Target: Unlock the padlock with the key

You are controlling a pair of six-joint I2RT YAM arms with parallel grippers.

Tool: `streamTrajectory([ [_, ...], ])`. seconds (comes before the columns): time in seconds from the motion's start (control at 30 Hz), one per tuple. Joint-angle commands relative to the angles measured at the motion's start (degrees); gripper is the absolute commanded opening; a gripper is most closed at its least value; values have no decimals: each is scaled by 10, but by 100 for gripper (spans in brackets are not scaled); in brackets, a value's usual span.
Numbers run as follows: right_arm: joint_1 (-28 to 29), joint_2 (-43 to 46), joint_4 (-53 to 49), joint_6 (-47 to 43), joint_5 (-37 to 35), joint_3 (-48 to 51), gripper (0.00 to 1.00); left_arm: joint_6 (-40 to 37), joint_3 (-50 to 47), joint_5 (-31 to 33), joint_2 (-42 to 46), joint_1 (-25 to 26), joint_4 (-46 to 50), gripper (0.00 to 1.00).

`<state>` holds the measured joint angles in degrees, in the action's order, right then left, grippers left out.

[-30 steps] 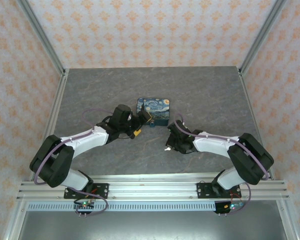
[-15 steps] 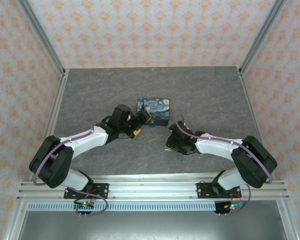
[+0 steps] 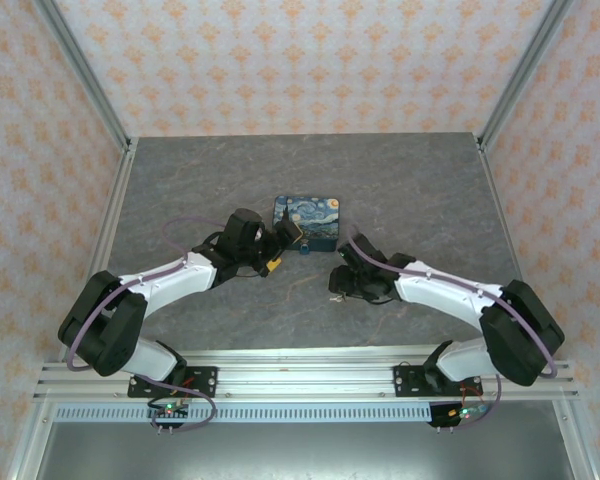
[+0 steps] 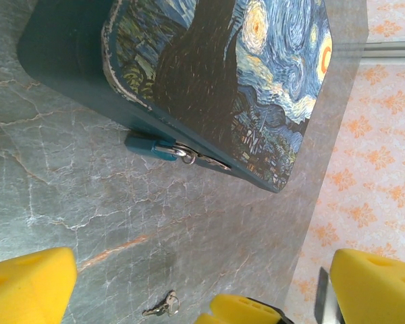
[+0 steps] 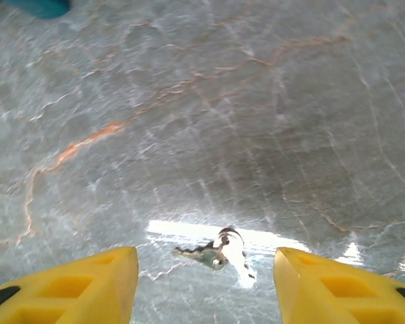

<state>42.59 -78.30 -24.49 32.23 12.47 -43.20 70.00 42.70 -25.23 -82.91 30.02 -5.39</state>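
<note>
The tiny teal padlock (image 4: 150, 146) hangs by its metal shackle (image 4: 182, 154) from the hasp on the near side of the Starry Night box (image 4: 223, 67), and I see the padlock (image 3: 304, 248) from above too. My left gripper (image 4: 202, 270) is open just short of the padlock, nothing between its yellow fingers (image 4: 27, 283). The small pale key (image 5: 216, 255) lies flat on the table on a bright glare patch. My right gripper (image 5: 206, 277) stands open over it, one finger on either side, touching nothing. The key (image 4: 160, 307) also appears in the left wrist view.
The box (image 3: 308, 222) sits mid-table, with both grippers (image 3: 285, 252) (image 3: 337, 283) close in front of it. A yellow finger (image 4: 250, 312) of the right gripper pokes into the left wrist view. Grey marble table (image 3: 400, 190) stretches open behind and to both sides; metal rails edge it.
My right gripper was shut and has opened, rising slightly above the key. The left arm and the box have stayed put.
</note>
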Motion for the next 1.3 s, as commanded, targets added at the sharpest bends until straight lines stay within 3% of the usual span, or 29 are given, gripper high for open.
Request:
streamTrajectory([
  [0.0,16,-27,-84,-112,-5,-35,55,-15,8,7,-3,7,3,97],
  [0.33,48,-95,-158,-191,-61,-81,49,-25,18,11,4,7,23,97],
  [0.93,58,-187,-146,-229,-94,-122,45,-24,21,13,-3,7,23,97],
  [1.27,57,-212,-140,-228,-89,-130,33,-24,19,15,-6,7,22,97],
])
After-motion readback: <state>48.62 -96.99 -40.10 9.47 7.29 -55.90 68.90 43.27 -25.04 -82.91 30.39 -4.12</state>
